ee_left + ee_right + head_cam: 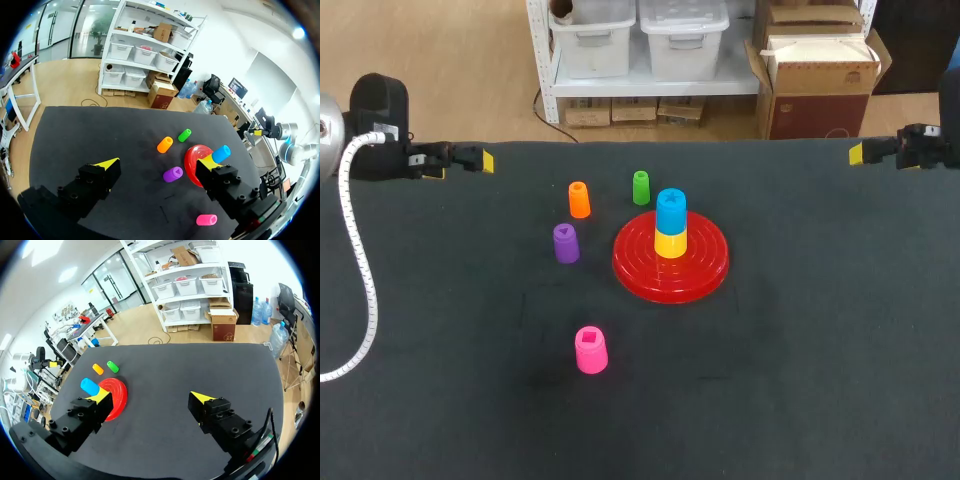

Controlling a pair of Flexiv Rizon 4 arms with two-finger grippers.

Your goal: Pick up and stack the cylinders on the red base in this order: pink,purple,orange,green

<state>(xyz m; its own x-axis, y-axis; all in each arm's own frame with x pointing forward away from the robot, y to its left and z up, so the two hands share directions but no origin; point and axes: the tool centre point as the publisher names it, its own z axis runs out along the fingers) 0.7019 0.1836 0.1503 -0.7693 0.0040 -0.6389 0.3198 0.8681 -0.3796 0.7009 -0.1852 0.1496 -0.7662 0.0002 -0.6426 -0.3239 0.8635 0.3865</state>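
The red base (pixel 701 268) lies mid-table with a yellow cylinder (pixel 670 243) and a blue one (pixel 671 210) stacked on it. To its left stand the orange (pixel 579 199), green (pixel 641 187) and purple (pixel 566 243) cylinders; the pink cylinder (pixel 591 350) stands nearer the front. My left gripper (pixel 480 160) hovers open at the far left edge, my right gripper (pixel 860 152) open at the far right edge. In the left wrist view the open gripper (pixel 157 163) looks at purple (pixel 173 174), orange (pixel 164 144), green (pixel 184 135) and pink (pixel 206 219). Ahead of the open right gripper (pixel 152 396) lies the base (pixel 116 397).
The dark table (pixel 820 330) carries nothing besides the base and the cylinders. A white cable (pixel 360 260) from my left arm hangs over the table's left edge.
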